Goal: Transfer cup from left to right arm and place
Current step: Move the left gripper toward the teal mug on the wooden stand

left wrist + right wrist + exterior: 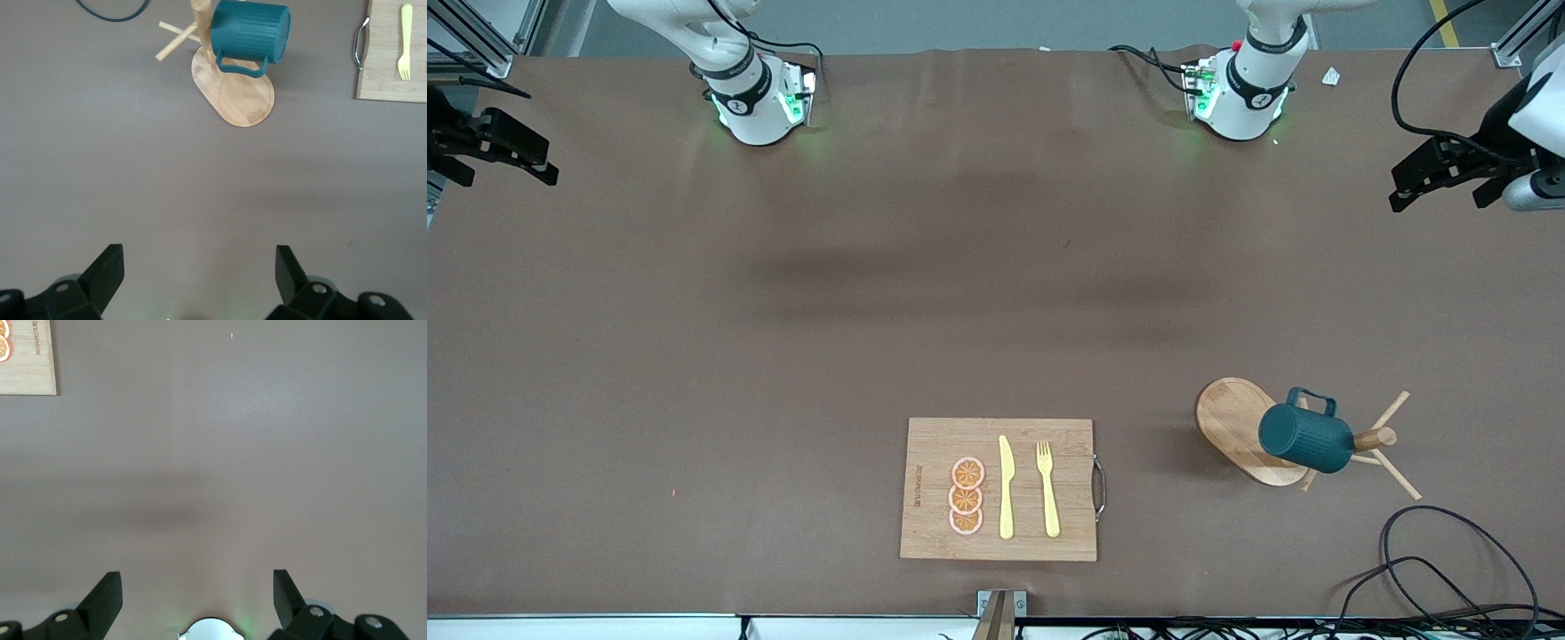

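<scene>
A: What does the right wrist camera take in?

B: Mostly bare brown table (253, 453), with a soft dark shadow band lying across it.

A: And the right gripper (197, 597)?

B: Its two black fingers (107, 593) stand wide apart over the bare table, nothing between them and nothing held.

A: Any objects?

B: Only a corner of the wooden board (30, 360) at the picture's edge, well away from the gripper. Orange slices (4, 340) lie on it, cut off by the frame, beside a line of small printed lettering too small to read.
</scene>
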Robot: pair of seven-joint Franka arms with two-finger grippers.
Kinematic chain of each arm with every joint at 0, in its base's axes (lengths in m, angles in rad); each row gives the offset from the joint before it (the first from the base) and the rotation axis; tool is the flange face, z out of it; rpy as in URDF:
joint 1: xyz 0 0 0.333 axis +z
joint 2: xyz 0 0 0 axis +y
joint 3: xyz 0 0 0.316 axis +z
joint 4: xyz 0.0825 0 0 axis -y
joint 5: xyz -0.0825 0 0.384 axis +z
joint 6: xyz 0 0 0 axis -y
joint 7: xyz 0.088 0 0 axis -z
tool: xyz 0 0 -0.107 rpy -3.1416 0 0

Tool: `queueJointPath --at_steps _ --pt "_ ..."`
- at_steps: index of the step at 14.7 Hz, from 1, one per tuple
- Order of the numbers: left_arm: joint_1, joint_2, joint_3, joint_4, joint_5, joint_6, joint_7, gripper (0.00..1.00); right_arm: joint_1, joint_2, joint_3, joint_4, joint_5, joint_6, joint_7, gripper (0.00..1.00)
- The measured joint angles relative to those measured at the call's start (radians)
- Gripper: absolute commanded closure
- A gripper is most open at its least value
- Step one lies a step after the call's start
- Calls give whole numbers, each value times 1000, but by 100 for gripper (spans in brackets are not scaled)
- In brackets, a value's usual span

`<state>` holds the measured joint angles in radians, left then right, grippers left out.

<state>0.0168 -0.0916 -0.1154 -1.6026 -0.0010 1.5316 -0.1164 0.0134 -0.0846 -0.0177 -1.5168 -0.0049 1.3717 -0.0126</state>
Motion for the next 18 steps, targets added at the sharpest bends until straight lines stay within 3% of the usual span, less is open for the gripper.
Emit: queueJointPath --at_steps 5,10,18 --pt "6 15 -6 15 21 1 -1 0 0 0 0 0 0 0 0 0" --pt "11 121 -1 82 31 59 -28 0 0 0 0 0 0 0 0 0" --pt "10 248 -1 90 31 225 -437 0 0 0 -1 0 0 -5 0 0"
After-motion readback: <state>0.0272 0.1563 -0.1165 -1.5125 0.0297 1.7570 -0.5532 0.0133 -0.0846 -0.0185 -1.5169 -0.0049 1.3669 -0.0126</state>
